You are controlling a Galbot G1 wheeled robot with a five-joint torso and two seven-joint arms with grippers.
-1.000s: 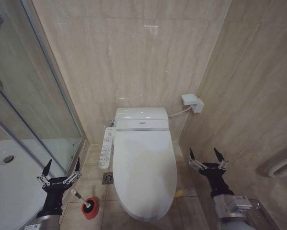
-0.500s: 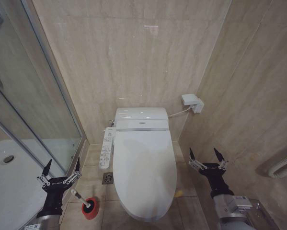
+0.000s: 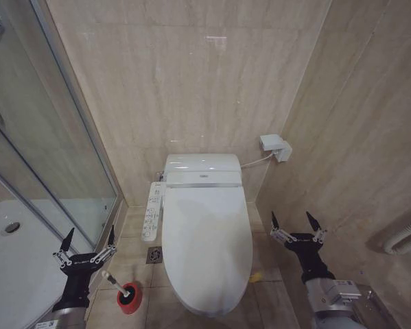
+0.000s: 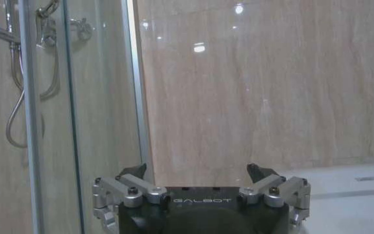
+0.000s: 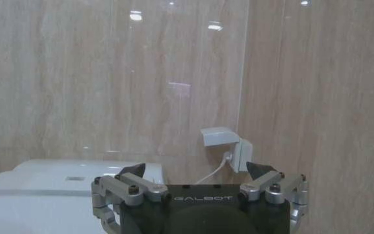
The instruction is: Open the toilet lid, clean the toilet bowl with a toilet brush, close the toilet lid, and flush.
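Waiting at the start: toilet lid (image 3: pixel 206 247) is lying shut over the bowl, toilet brush (image 3: pixel 116 284) is sitting in its red holder (image 3: pixel 129 299) on the floor. Left end effector (image 3: pixel 86 241) and right end effector (image 3: pixel 295 224) are hovering spread apart, empty. Every step is pending.

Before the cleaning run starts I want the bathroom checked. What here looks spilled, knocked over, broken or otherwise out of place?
Nothing much stands out. The toilet lid is shut and sits straight. The toilet brush leans in its red holder, which stands upright on the floor left of the toilet. One small yellow scrap lies on the tiles to its right. Both claws hang open at the sides.
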